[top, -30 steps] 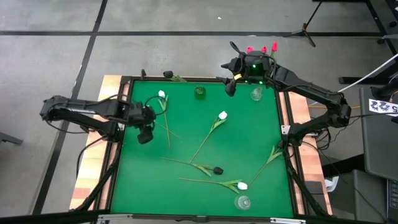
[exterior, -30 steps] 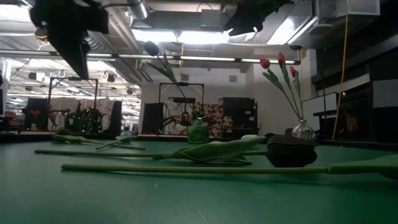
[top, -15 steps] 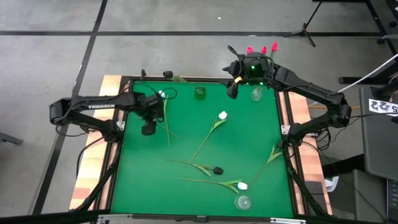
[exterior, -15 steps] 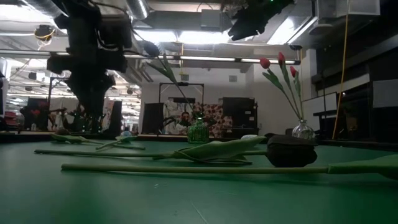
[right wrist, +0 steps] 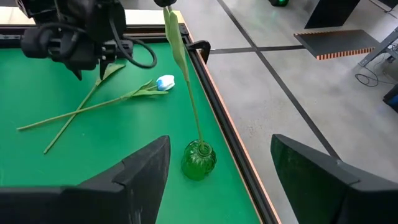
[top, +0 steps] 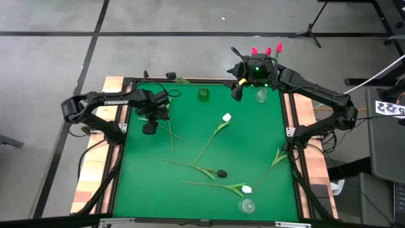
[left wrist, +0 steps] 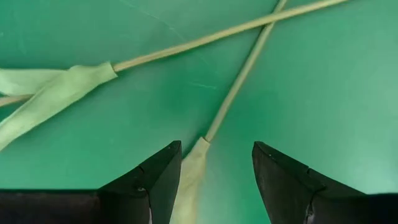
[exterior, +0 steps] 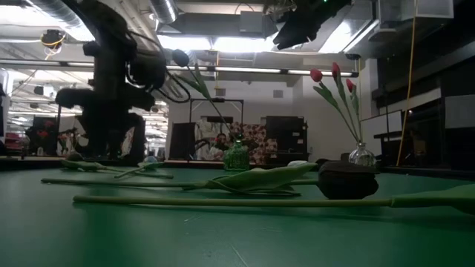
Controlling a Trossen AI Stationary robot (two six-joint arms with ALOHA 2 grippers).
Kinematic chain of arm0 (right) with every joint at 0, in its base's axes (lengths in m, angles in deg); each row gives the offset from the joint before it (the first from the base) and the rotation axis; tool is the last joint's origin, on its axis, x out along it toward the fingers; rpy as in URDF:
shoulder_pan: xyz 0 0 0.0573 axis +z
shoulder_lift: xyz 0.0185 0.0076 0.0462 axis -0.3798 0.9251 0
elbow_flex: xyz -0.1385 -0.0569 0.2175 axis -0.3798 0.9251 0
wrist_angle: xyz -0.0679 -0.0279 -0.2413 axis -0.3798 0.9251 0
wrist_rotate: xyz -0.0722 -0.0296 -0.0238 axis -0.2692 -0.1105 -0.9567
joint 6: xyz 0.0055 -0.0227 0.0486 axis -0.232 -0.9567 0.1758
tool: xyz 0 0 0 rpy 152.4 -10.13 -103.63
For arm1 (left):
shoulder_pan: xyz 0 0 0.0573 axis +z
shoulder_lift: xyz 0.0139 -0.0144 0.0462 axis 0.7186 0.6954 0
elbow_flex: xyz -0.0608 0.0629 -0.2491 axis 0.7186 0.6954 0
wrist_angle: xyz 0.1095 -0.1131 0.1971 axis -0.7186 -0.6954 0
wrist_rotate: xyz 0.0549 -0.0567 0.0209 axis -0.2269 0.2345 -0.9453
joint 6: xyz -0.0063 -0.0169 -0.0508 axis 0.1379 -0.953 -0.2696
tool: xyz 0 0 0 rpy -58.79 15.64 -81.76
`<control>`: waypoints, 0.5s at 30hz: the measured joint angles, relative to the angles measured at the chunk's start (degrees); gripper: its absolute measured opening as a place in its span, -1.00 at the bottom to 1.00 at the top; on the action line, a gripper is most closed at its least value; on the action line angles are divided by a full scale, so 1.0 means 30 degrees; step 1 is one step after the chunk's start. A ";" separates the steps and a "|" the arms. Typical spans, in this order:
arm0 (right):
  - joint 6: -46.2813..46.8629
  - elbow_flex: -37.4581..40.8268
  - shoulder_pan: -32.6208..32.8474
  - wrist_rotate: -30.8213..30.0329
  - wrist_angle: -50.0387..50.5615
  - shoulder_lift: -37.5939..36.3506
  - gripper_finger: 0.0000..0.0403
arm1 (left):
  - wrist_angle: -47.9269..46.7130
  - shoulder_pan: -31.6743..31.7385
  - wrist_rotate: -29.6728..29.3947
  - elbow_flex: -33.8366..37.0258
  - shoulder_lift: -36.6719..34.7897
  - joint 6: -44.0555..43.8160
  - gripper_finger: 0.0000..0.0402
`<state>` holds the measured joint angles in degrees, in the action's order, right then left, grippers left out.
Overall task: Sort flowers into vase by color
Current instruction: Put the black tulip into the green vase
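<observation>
At the table's far-left corner, the left gripper [top: 150, 126] is held low over two crossed tulip stems [left wrist: 249, 59], its fingers [left wrist: 152, 180] spread apart with a pale leaf [left wrist: 189, 180] lying between them; nothing is gripped. A white tulip [right wrist: 164, 82] is seen lying just beyond it. Along the far edge, a green vase [top: 203, 94] is seen holding one black tulip [exterior: 180, 57]. Toward the middle of the green table [top: 253, 139], another white tulip [top: 226, 118] and a black tulip [top: 221, 172] are laid flat. At the far right, the right gripper [top: 235, 90] is poised high between the green vase and a clear vase [top: 261, 96] with three red tulips [top: 266, 50], its fingers [right wrist: 140, 180] wide apart and empty.
</observation>
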<state>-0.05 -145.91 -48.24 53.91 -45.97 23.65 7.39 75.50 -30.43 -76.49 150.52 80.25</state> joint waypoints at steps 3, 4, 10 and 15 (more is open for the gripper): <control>0.0001 0.0000 0.0000 0.0000 0.0013 0.0000 0.38 | 0.0897 0.0164 -0.0005 0.0202 0.0508 0.0312 -0.04; -0.0002 0.0000 0.0000 0.0000 0.0033 0.0000 0.38 | 0.1255 0.0204 -0.0003 0.0406 0.0598 0.0310 -0.04; -0.0006 0.0000 0.0000 -0.0007 0.0460 0.0000 0.38 | 0.1717 0.0153 -0.0006 0.1787 0.0692 0.0342 -0.04; 0.0001 0.0000 0.0000 -0.0002 0.0415 0.0000 0.38 | 0.2310 0.0124 -0.0643 0.2602 0.0568 0.0390 -0.16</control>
<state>-0.04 -145.91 -48.24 53.91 -44.73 23.65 14.32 75.87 -32.35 -68.68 152.23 81.42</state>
